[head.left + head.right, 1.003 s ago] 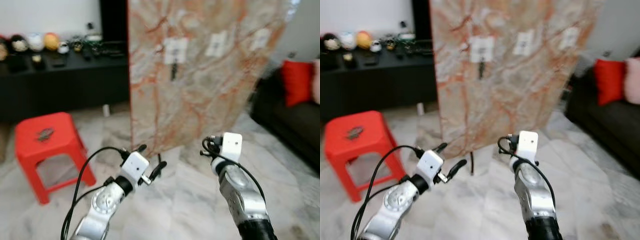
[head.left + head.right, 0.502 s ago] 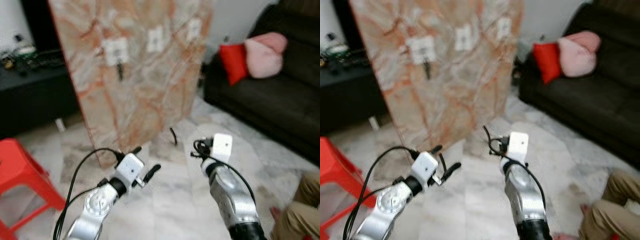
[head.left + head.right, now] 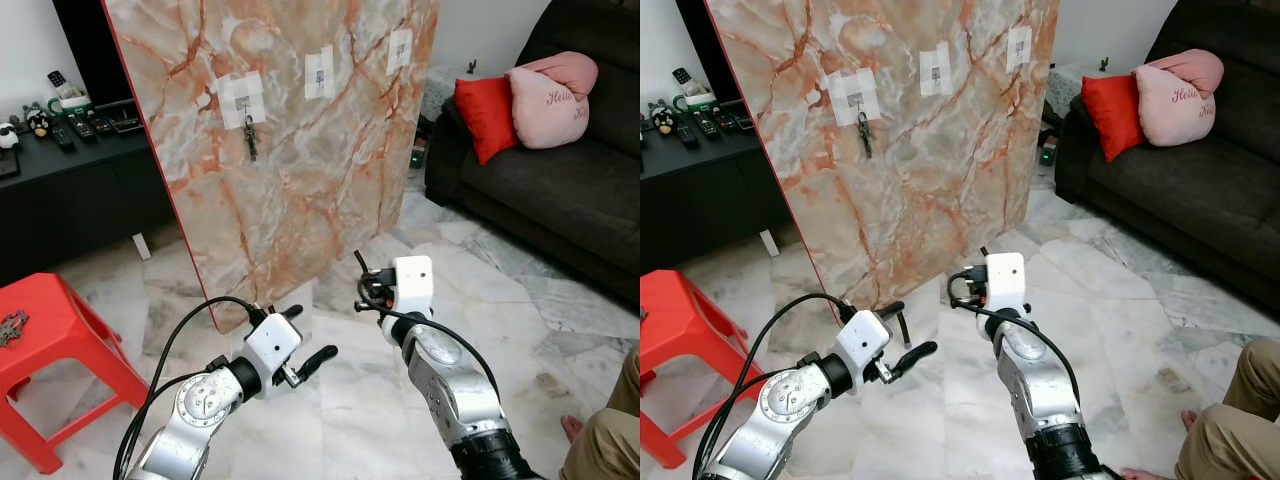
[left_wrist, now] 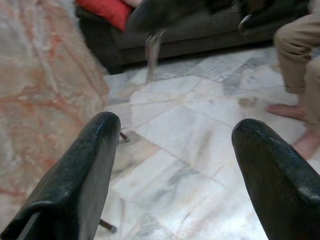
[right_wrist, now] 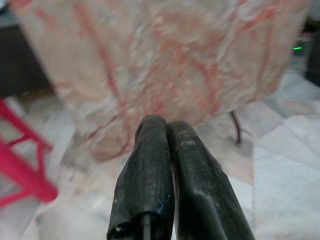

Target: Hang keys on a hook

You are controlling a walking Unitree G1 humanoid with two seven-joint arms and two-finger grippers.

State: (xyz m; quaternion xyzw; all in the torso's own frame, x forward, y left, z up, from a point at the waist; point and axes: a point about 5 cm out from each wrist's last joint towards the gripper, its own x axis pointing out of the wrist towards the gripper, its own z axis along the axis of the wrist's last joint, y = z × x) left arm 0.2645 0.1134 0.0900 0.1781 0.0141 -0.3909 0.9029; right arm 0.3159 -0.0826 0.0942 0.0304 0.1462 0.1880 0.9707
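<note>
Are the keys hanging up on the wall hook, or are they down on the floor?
Hanging up. The keys dangle from the leftmost hook on the marble board, well above the floor.

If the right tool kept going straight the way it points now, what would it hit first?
Probably the marble panel: the right tool, fingers shut, points at its lower part, with only floor below that line. Depth is uncertain.

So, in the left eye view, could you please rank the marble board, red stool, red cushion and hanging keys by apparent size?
1. Marble board
2. Red stool, though it is nearer the camera
3. Red cushion
4. Keys
</note>
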